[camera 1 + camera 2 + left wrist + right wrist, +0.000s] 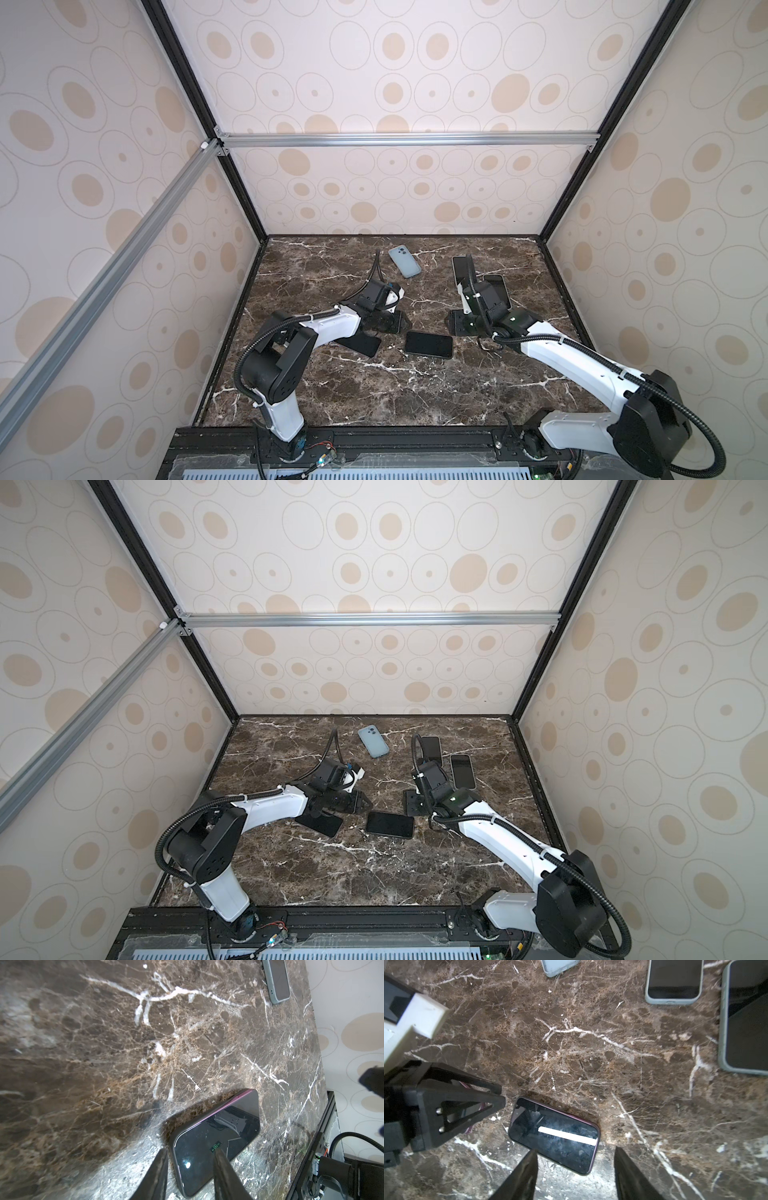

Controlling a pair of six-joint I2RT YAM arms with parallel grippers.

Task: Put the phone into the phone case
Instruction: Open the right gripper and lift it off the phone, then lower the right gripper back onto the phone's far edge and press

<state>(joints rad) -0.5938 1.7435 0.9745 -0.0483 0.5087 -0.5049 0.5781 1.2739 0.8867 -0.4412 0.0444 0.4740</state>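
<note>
Left wrist view: my left gripper (190, 1152) hangs at one end of the phone (218, 1136). Its fingers (160, 1174) are spread, one tip above the dark screen and the other over the marble table (104, 1064), just beside the phone's short edge. I pinch nothing.

In the right wrist view my right gripper (576, 1150) stands even wider apart. It too holds nothing, and a corner of the phone shows between its tips.

The phone lies flat and face up near the middle of the table, between my two grippers in both top views. A thin dark purple rim runs round its screen; I cannot tell whether that rim is the phone case.

A dark flat slab (362, 344) lies partly under my left arm, near the phone. Well beyond, a pale blue phone (404, 261) lies back up near the far wall. A pale-cased phone (675, 980) and a grey-cased phone (747, 1018) lie face up, side by side, past my right gripper.
</note>
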